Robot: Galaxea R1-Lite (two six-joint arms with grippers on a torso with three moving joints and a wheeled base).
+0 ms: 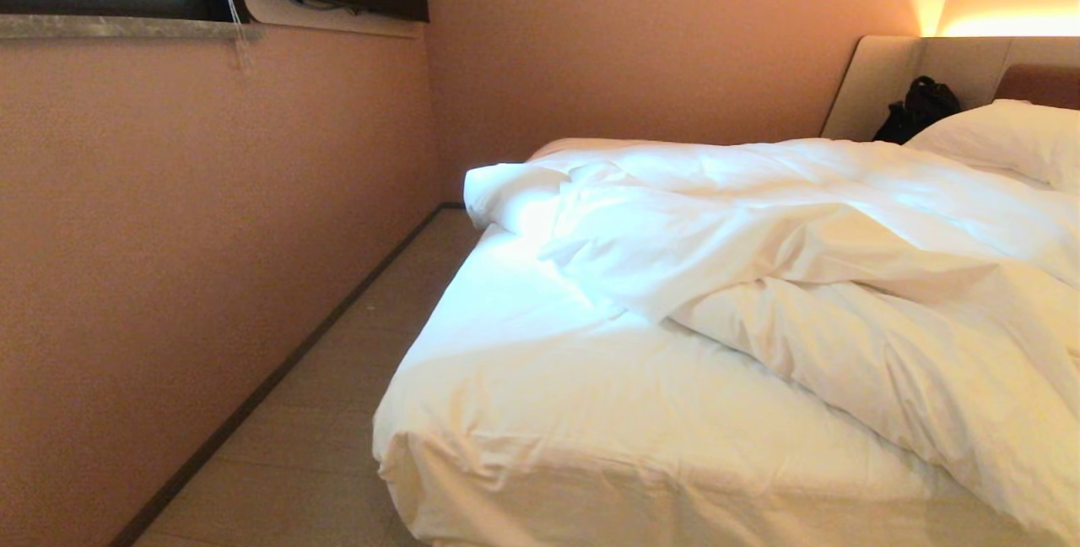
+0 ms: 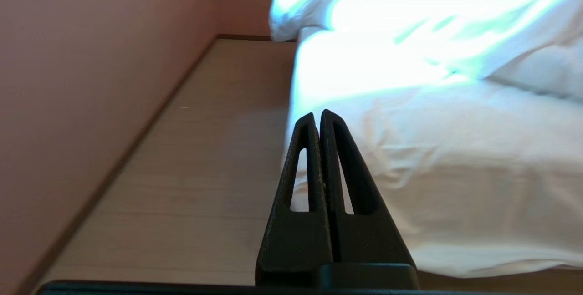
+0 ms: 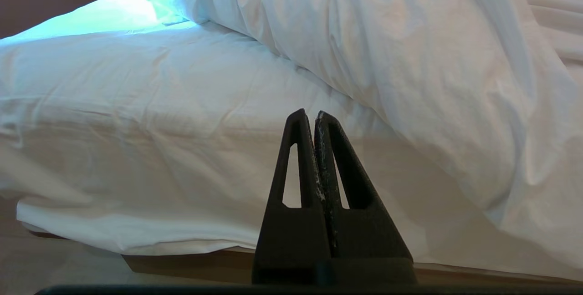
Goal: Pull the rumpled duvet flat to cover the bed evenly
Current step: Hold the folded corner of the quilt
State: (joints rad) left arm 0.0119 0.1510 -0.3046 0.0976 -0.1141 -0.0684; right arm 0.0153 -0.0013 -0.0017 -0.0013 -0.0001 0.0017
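- The left claw (image 2: 320,117), a pair of black tapered plastic fingers with slotted cut-outs, is pressed fully together and holds nothing; it hangs in the air short of the bed's foot corner, not touching the bedding.
- Ahead of the left claw and to its right lies the wide low bed (image 2: 410,158) with its smooth white sheet; to the claw's left runs the pale wood-look floor (image 2: 205,149) beside a plain pink-brown wall (image 2: 91,81).
- The thick, puffy white duvet (image 1: 801,251) sits bunched in rumpled folds well beyond the left claw, heaped over the far and right part of the mattress, leaving the near left corner of the sheet bare.
- The right claw (image 3: 309,117), of the same black slotted make, is likewise closed tight and empty; it hangs just off the bed's near edge, with a thick fold of the duvet ahead of it and to its right, apart from the fingertips.
- Far beyond both claws a plump white pillow (image 1: 1004,138) rests by the padded beige headboard (image 1: 877,83), with a black bag (image 1: 920,108) beside it.
- No brand, label or readable writing shows on any item.
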